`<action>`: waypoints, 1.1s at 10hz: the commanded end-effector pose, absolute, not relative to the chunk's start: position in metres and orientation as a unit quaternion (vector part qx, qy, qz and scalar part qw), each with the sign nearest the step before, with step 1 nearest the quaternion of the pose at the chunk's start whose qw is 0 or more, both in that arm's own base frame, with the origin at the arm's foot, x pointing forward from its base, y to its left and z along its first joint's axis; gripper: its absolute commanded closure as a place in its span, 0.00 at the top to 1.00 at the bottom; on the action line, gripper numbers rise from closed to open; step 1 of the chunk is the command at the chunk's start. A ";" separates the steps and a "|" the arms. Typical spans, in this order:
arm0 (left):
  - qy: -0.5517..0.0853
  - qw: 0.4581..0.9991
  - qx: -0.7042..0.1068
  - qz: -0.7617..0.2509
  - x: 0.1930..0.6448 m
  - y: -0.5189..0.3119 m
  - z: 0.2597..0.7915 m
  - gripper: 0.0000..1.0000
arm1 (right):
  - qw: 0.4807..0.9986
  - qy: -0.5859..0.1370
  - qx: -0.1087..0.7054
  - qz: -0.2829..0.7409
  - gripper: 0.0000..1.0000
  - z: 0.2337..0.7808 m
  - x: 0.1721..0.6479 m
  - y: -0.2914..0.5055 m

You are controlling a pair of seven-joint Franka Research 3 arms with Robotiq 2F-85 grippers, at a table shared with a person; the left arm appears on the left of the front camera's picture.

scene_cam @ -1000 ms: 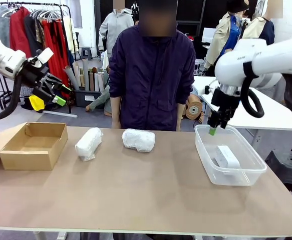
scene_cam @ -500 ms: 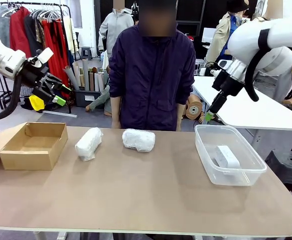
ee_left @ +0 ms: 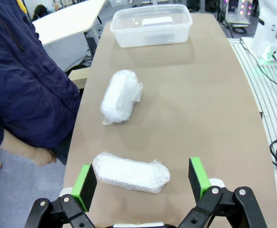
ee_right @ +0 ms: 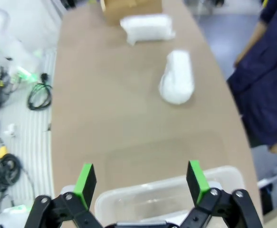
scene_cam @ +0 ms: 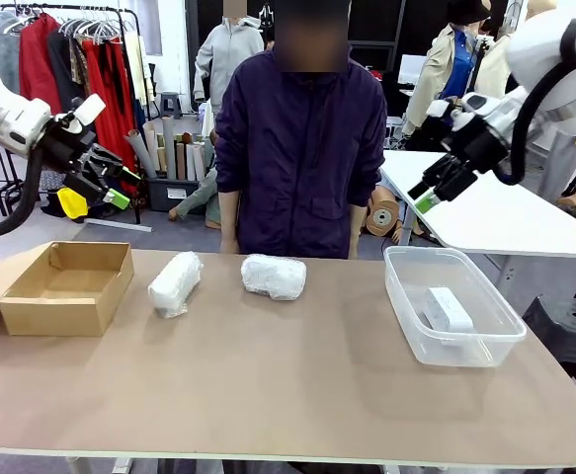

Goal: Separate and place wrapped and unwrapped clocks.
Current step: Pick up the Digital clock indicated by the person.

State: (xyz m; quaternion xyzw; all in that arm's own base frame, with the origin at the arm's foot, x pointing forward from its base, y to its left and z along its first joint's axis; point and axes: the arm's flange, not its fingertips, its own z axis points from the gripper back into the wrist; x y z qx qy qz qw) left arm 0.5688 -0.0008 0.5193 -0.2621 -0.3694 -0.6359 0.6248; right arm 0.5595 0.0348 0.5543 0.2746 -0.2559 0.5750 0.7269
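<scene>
Your bare clock (scene_cam: 448, 308) lies inside the clear bin (scene_cam: 398, 296) by the counter's (scene_cam: 288, 395) right edge. The two wrapped clocks rest near the far edge, apart from each other. The left bundle (scene_cam: 175, 283) lies angled, and the right bundle (scene_cam: 274, 276) sits just in front of the person (scene_cam: 302, 148). An open cardboard box (scene_cam: 67, 286) stands at the left edge. Your left pincer (ee_left: 140, 178) hangs high above that box. Your right pincer (ee_right: 140, 178) hangs above the bin. Both have their jaws apart and hold nothing.
</scene>
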 end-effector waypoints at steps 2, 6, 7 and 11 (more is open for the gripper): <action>-0.371 0.625 -0.261 -0.636 0.569 -0.001 0.520 1.00 | 0.685 -0.316 0.268 0.600 1.00 0.557 0.557 0.014; -0.371 0.625 -0.261 -0.636 0.569 -0.001 0.520 1.00 | 0.675 -0.333 0.268 0.602 1.00 0.555 0.568 0.014; -0.371 0.625 -0.261 -0.636 0.569 -0.001 0.520 1.00 | 0.697 -0.338 0.263 0.575 1.00 0.552 0.567 0.012; -0.371 0.625 -0.261 -0.636 0.569 -0.001 0.520 1.00 | 0.682 -0.314 0.267 0.604 1.00 0.557 0.564 0.013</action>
